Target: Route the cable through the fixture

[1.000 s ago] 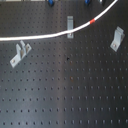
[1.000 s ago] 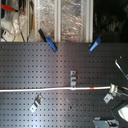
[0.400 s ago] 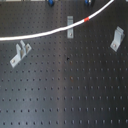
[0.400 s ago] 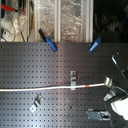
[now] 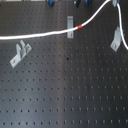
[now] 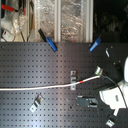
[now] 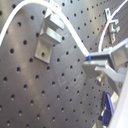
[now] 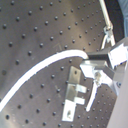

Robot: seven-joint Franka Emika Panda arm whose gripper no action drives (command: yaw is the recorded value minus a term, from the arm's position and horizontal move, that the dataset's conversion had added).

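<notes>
Item: the cable (image 5: 50,34), white, thin, limp and light (judged from its sagging curve). It runs from the left edge of the first exterior view up to the upper right, red-orange band (image 5: 80,24) beside the upper centre bracket (image 5: 70,23). The gripper (image 7: 100,65) is pinched on the cable partway along. Best hold: near the band.

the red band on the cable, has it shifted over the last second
Yes. In the first exterior view, the red band has slid toward the first exterior view's left and now sits close beside the middle bracket.
</notes>
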